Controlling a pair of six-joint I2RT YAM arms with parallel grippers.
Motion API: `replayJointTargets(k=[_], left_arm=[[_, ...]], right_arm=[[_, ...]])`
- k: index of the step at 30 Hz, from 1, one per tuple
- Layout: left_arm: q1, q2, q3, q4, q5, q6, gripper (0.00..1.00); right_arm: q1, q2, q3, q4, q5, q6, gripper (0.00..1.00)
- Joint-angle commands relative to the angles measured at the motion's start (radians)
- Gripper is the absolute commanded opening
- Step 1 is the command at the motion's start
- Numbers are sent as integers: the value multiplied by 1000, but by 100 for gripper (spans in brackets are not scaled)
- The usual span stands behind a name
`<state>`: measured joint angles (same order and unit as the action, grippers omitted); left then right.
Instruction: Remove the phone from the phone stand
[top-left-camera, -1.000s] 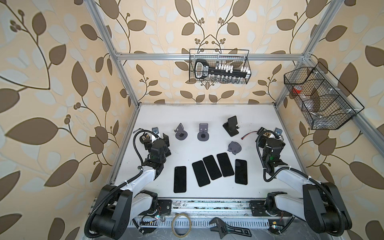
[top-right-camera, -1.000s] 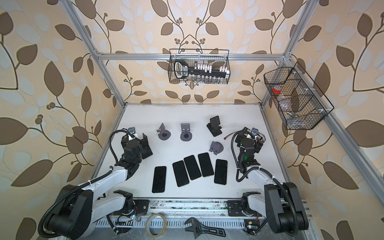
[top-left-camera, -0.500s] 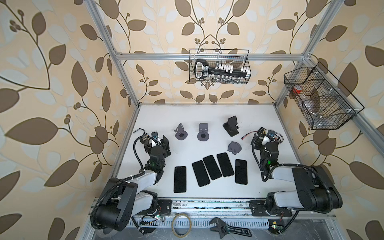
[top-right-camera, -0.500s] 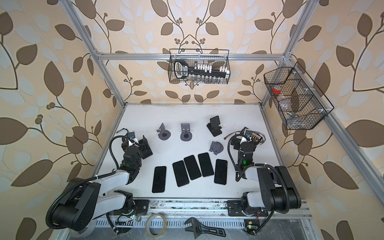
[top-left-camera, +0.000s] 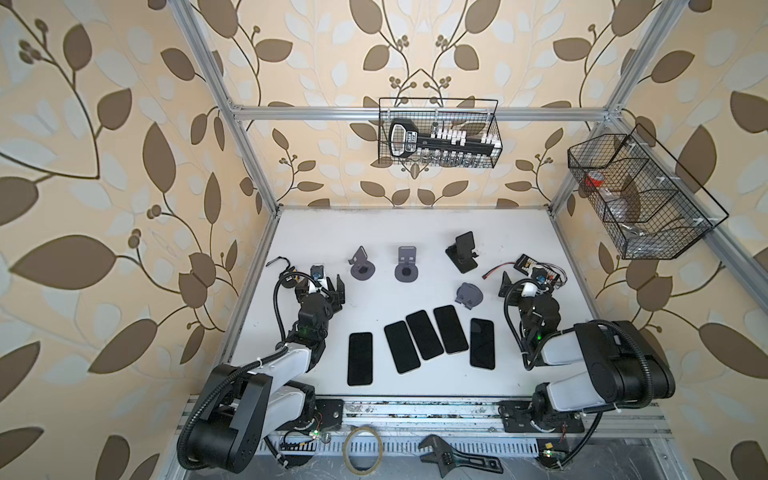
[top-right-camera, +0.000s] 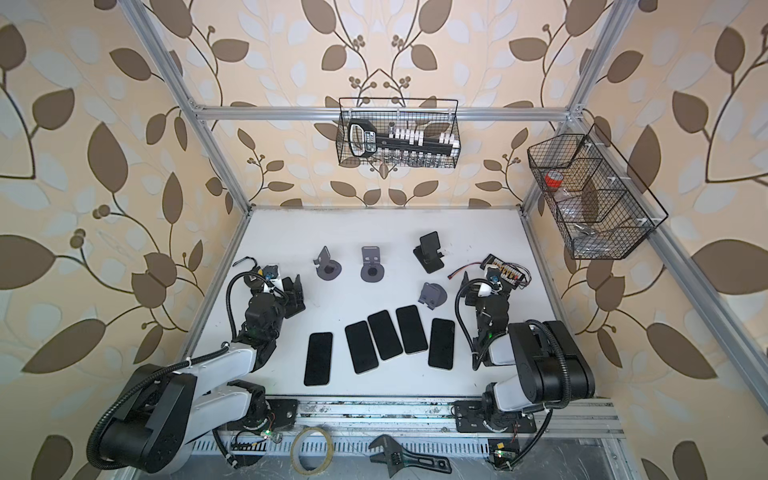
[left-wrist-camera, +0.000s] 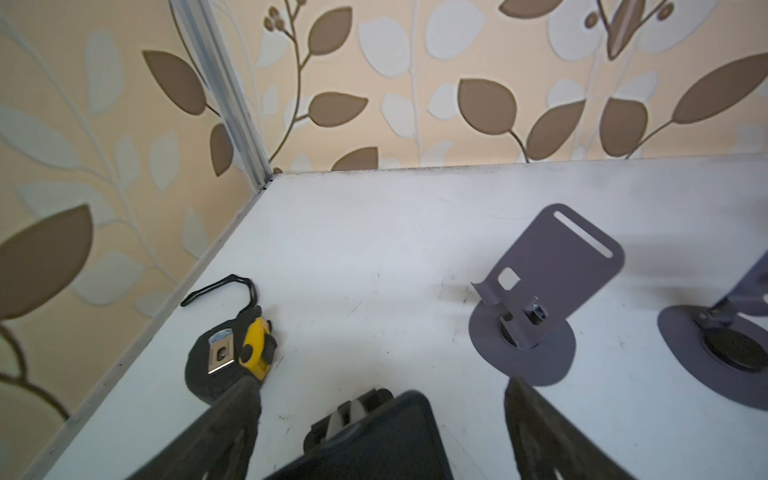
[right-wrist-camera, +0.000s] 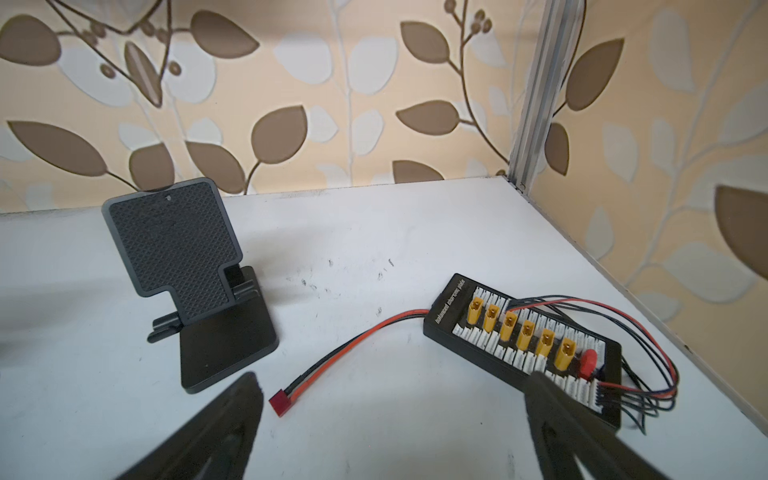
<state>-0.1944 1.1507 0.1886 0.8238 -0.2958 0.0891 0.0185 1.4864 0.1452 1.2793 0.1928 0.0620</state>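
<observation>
Several black phones (top-left-camera: 424, 334) lie flat in a row on the white table (top-left-camera: 415, 224), none on a stand. My left gripper (left-wrist-camera: 380, 390) is open around the dark upright plate of a black phone stand (left-wrist-camera: 374, 440), with gaps on both sides. I cannot tell whether a phone leans on that plate. In both top views this stand (top-left-camera: 338, 286) sits at the left gripper (top-right-camera: 286, 299). My right gripper (right-wrist-camera: 392, 380) is open and empty, at the right (top-left-camera: 517, 286). Two grey stands (top-left-camera: 361, 266) (top-left-camera: 406, 266) and a black stand (right-wrist-camera: 187, 266) stand empty.
A grey stand (top-left-camera: 468, 294) lies tipped over near the phones. A tape measure (left-wrist-camera: 232, 353) sits by the left wall. A charging board (right-wrist-camera: 523, 336) with wires lies at the right, its red plug (right-wrist-camera: 279, 402) near my right finger. Wire baskets (top-left-camera: 438, 133) hang on the walls.
Both arms have moved only a little. The phones and stands have not moved.
</observation>
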Motion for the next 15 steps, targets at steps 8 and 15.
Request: replayJointTargets(k=[8, 15], left_arm=[[10, 61, -54, 137, 131, 45, 92], [10, 202, -39, 245, 134, 45, 93]], right_arm=[[-12, 0, -21, 53, -61, -4, 99], [-21, 1, -8, 29, -50, 9, 99]])
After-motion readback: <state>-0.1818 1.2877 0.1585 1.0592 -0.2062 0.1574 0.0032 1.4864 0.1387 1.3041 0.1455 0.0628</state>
